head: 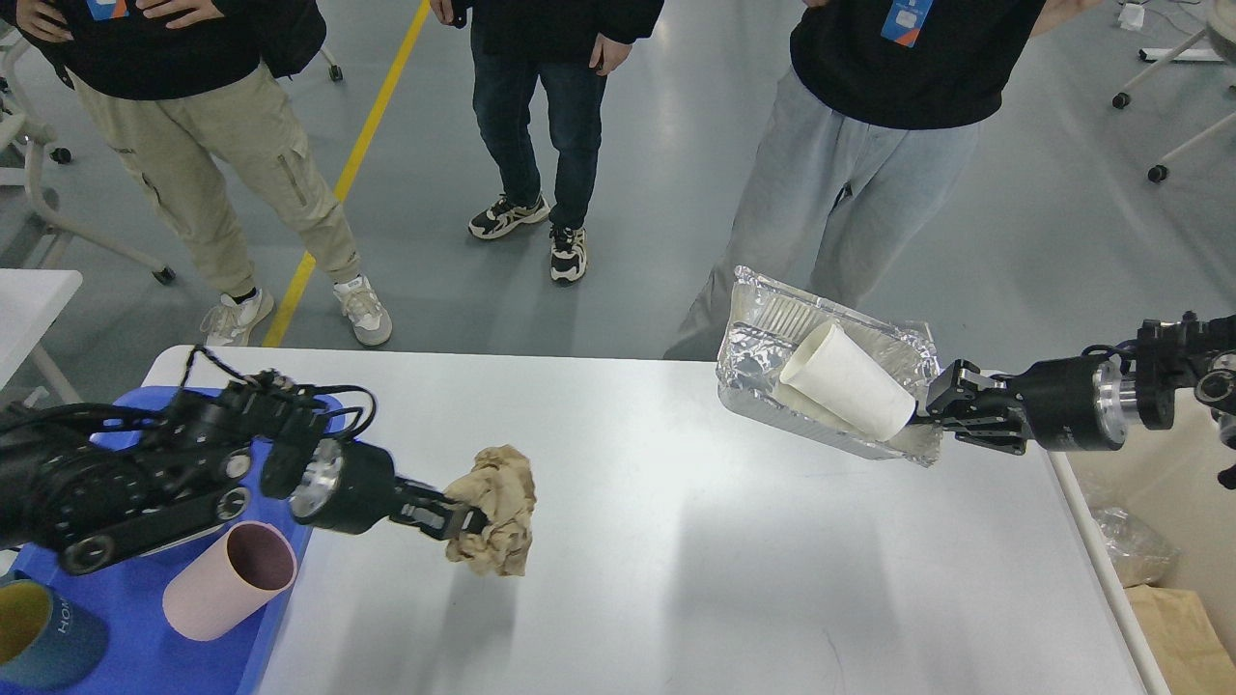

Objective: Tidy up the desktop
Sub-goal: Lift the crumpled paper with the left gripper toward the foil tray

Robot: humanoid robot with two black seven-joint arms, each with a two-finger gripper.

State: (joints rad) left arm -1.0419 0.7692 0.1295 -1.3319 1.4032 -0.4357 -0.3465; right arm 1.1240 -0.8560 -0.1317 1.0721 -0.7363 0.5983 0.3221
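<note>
The white desktop [676, 541] fills the lower middle of the head view. My left gripper [463, 516] is shut on a crumpled brown paper ball [497, 521] and holds it above the desktop's left half. My right gripper [941, 405] is shut on the rim of a crinkled foil tray [763, 352], lifted and tilted over the desktop's far right corner. A white paper cup [850, 381] lies on its side inside the foil tray.
A blue plastic tray [145, 637] at the left edge holds a pink cup [232, 579] on its side and a dark blue cup [43, 632]. A beige bin [1188, 541] with trash sits right of the table. Three people stand beyond the far edge.
</note>
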